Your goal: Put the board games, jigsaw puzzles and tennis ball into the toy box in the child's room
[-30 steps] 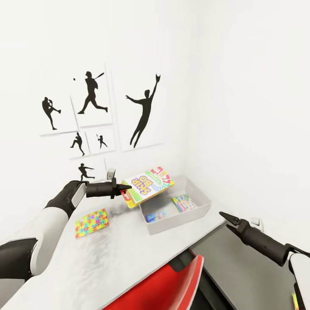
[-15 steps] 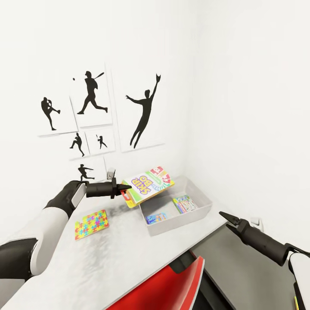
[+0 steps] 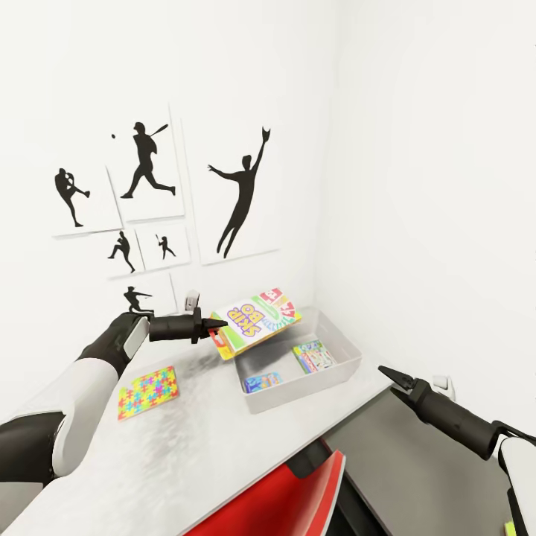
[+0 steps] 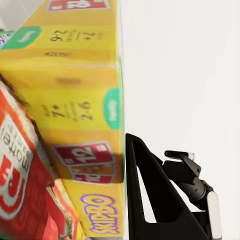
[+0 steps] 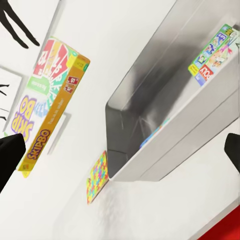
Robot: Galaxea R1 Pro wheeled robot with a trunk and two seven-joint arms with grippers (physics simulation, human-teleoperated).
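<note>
Left tool (image 3: 217, 325): closed on the near edge of the Skip-Bo box (image 3: 257, 318); box held in the air, tilted, lid facing up, hanging over the far-left corner of the bin (image 3: 339, 370). One black finger (image 4: 150, 195) seen flat against the yellow box side in the left wrist view.

Right tool (image 3: 388, 374): off the front-right edge of the surface (image 3: 201, 447), well apart from the bin, nothing in it; tips apart in the head view, and two dark tips apart at the edges of the right wrist view, so it is open.

Bin: pale grey, on the surface in the wall corner. Inside: blue box (image 3: 263, 383) flat at the near-left end; green-edged box (image 3: 313, 356) toward the far end.

Puzzle (image 3: 147, 391): flat on the surface, left of the bin, below the left arm, well apart from the bin.

Wall behind: black baseball silhouettes (image 3: 238, 193).

Below the surface's front edge: red chair (image 3: 290, 499).
</note>
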